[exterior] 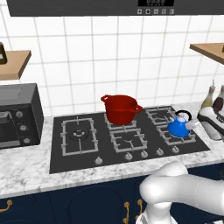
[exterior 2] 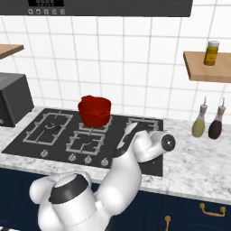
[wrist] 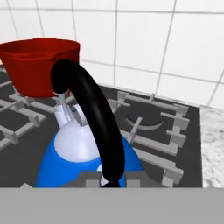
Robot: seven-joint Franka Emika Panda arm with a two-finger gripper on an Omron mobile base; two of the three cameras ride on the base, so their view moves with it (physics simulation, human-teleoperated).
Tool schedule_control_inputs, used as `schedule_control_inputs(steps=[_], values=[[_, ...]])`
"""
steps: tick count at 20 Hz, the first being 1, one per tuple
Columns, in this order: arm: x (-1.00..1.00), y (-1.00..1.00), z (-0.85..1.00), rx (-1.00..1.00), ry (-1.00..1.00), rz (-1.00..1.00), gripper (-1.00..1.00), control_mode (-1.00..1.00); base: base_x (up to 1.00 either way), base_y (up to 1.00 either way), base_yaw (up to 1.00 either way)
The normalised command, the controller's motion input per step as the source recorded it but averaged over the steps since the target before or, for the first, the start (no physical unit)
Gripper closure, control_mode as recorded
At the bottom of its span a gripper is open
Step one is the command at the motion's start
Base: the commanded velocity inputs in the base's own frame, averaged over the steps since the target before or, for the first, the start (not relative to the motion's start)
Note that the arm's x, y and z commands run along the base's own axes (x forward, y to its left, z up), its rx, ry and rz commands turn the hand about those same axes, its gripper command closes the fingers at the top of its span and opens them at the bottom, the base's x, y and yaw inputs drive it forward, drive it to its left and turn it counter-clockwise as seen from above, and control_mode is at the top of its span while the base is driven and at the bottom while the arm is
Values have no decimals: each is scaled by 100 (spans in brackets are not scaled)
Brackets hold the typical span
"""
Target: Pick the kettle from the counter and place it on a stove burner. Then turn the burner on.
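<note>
the blue kettle point(exterior: 178, 127) sits on the front right burner of the stove point(exterior: 87, 151), right of the red pot point(exterior: 120, 108) on the back middle burner. the fingers point(exterior: 191, 125) are closed on the kettle's black arched handle point(wrist: 94, 113), at its lower end beside the blue body. marble bench point(exterior: 26, 173) surrounds the stove.

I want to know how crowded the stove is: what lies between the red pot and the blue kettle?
In the left base view only bare burner grates separate the red pot from the kettle; nothing else sits between them.
</note>
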Motion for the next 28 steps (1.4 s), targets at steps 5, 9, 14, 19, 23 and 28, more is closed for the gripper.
schedule_control_inputs(steps=[5,9,14,19,23,28], values=[[0,8,-26,-6,0,0,-100,-100,0,0,0],[-3,0,0,0,0,0,-100,-100,0,0,0],[-38,-5,35,0,-1,0,-100,-100,0,0,0],[-75,-10,37,0,1,0,-100,-100,0,0,0],[-62,25,0,0,28,-8,-100,-100,0,0,0],[-9,50,0,0,33,-20,-100,-100,0,0,0]])
